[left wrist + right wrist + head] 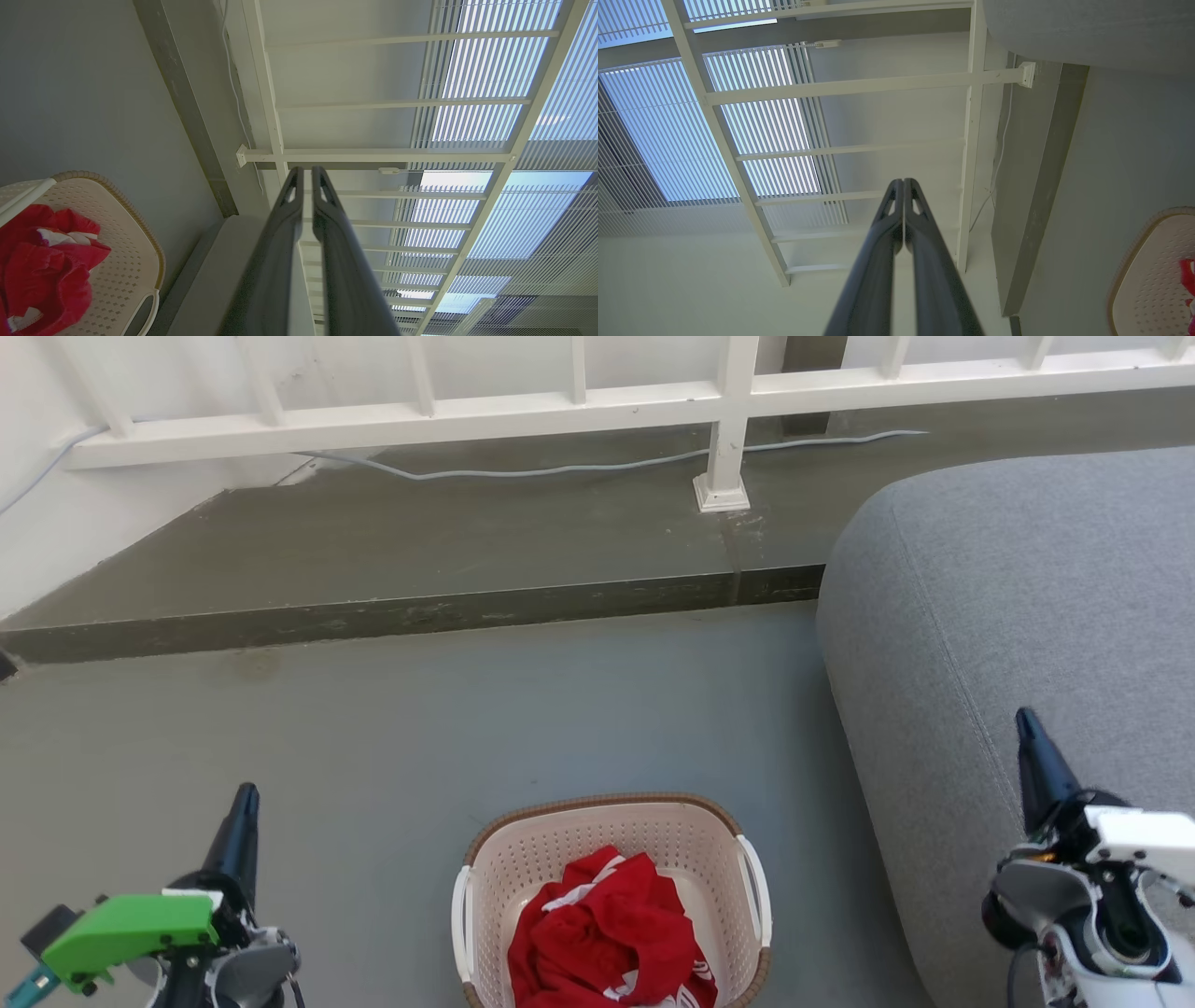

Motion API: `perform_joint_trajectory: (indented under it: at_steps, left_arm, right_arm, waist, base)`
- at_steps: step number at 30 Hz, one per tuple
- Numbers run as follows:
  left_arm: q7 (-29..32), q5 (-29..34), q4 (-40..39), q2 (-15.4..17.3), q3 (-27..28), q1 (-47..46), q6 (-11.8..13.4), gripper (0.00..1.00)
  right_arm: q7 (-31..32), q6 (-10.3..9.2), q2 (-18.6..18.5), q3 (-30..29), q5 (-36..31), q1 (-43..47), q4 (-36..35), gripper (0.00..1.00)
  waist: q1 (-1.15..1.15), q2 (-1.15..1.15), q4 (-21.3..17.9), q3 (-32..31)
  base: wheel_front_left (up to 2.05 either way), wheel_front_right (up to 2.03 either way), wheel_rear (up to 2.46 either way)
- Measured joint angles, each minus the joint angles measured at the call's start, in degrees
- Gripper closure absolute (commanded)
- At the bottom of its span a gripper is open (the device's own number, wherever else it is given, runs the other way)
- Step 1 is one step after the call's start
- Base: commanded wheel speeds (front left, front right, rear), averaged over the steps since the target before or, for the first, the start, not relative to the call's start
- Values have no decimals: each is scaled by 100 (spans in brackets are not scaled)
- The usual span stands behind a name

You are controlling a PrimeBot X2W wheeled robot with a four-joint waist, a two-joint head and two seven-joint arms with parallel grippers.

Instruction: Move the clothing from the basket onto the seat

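clothing (pixel 607 933): red heap in basket (pixel 607 797) on floor (pixel 420 728); I haven't picked yet.
left end effector (pixel 304 172): narrow, empty, beside basket for the reach, I judge.
right end effector (pixel 903 181): closed, empty, by seat (pixel 1027 597).

**Basket (pixel 579 845) on the floor (pixel 420 737), seat (pixel 1027 597) to its right**
The clothing (pixel 602 933) lay heaped in the basket, which stood on the floor at the near edge of the head view. The seat rose to the basket's right, apart from it. Behind the basket ran a raised step (pixel 420 537), with a cable (pixel 560 469) lying along it and a railing (pixel 721 439) standing at its back.
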Motion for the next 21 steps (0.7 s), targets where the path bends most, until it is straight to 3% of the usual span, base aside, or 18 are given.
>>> perform_joint_trajectory:
  at_steps: [13,21]
  left_arm:
    - [-42,13,-67,-45,-93,110,0,0]
    - [-219,401,-252,21,-174,102,0,0]
  right_arm:
    - [-129,-2,8,16,-158,132,1,0]
    - [-314,-2,-108,112,-650,131,-96,0]
  waist:
    - [0,0,-3,6]
    - [0,0,-5,8]
  base:
    - [0,0,0]
    - [0,0,0]
